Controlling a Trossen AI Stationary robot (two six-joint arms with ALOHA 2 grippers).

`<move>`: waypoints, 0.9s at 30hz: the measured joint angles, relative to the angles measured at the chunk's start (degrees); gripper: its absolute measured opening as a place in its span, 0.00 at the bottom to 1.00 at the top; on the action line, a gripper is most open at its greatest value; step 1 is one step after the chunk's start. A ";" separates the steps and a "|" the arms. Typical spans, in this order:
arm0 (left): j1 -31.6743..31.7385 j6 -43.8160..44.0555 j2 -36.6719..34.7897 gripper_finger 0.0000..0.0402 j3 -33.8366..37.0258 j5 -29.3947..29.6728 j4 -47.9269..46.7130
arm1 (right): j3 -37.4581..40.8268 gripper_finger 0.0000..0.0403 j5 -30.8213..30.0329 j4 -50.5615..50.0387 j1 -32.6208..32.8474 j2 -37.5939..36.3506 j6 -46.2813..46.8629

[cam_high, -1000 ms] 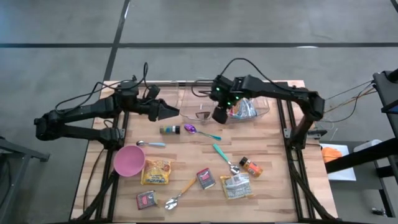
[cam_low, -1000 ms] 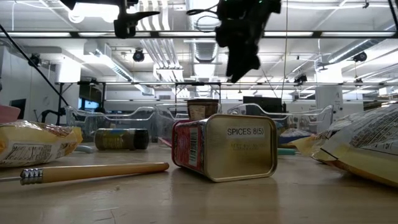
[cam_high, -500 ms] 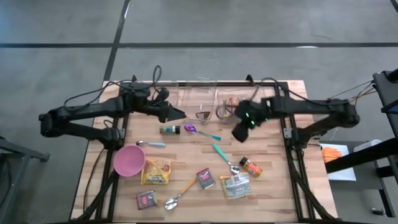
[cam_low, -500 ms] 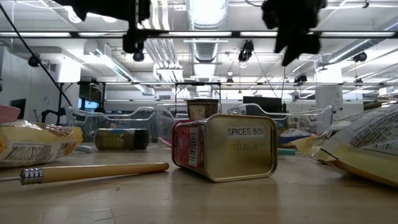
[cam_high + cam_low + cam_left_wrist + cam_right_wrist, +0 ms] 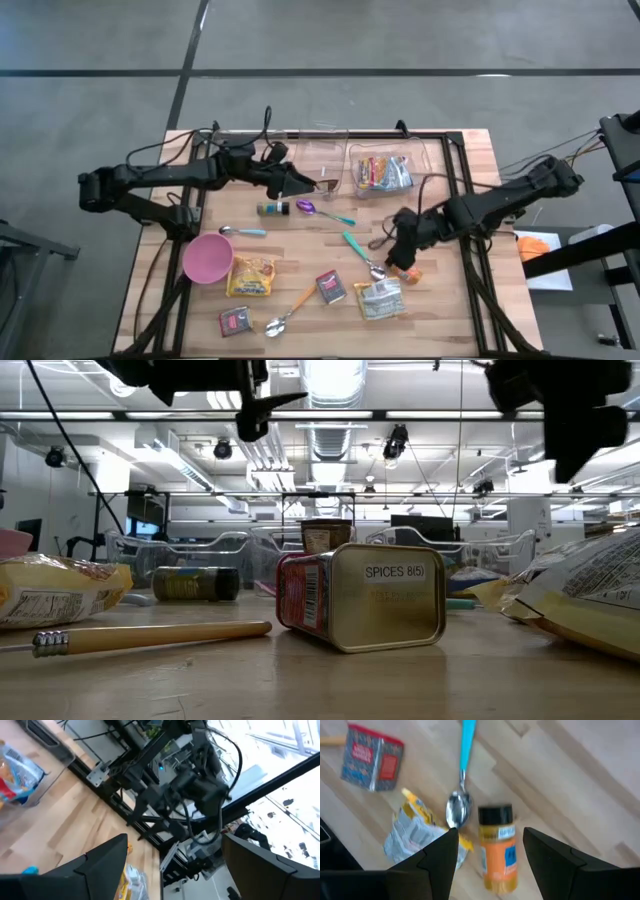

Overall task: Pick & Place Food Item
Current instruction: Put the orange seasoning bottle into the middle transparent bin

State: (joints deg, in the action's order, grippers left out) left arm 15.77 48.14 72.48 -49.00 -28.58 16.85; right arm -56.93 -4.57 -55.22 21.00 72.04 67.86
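Observation:
An orange spice jar (image 5: 497, 851) with a black cap lies on its side on the table's right half (image 5: 408, 270). My right gripper (image 5: 399, 250) hangs open just above it, pointing steeply down, and a finger (image 5: 437, 862) shows on each side of the jar without touching it. A clear bin (image 5: 388, 172) at the far edge holds food packets. My left gripper (image 5: 312, 185) is open with nothing in it, held level and high over the far middle of the table, pointing toward the right edge; it also shows in the low view (image 5: 268, 405).
Beside the jar lie a teal-handled spoon (image 5: 461, 795), a yellow packet (image 5: 417, 837) and a red spice tin (image 5: 372, 765). Farther left are a pink bowl (image 5: 207, 258), another yellow packet (image 5: 250, 275), a dark jar (image 5: 273, 208), more spoons and a second clear bin (image 5: 320, 165).
My right gripper has swung from over the clear bin at the far edge toward the near right, sinking a little and rolling at the wrist, and now stands over the orange jar. My left gripper has moved toward the table's right edge and dipped slightly. Both have stayed open.

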 joint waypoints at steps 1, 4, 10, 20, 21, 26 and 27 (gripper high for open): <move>-0.10 -1.15 0.19 0.82 -0.65 -0.15 -0.21 | 0.03 0.54 -0.43 0.08 1.11 0.19 1.14; -0.66 -4.55 0.95 0.82 -3.14 -0.39 -0.77 | 0.39 0.54 -1.08 -0.11 3.95 1.11 3.96; -1.12 -12.53 4.14 0.82 -10.82 -0.57 -10.70 | 2.82 0.54 -1.21 -0.11 8.20 2.19 9.21; -1.27 -17.12 11.75 0.82 -18.56 -4.51 -19.03 | 4.13 0.54 -1.60 2.18 13.77 6.93 9.72; -1.27 -17.12 12.23 0.82 -18.61 -4.55 -19.05 | 4.13 0.54 -1.63 2.49 14.16 7.65 9.71; -1.27 -17.93 12.54 0.82 -18.24 -4.68 -19.37 | 4.35 0.54 -2.56 4.07 15.69 11.28 9.43; -1.27 -17.95 12.53 0.82 -18.24 -4.70 -19.52 | 4.54 0.54 -2.74 4.29 15.84 11.93 9.32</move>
State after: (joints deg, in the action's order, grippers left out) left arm 14.50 30.19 85.01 -67.24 -33.28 -2.67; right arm -52.38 -7.31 -50.93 36.84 83.97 77.18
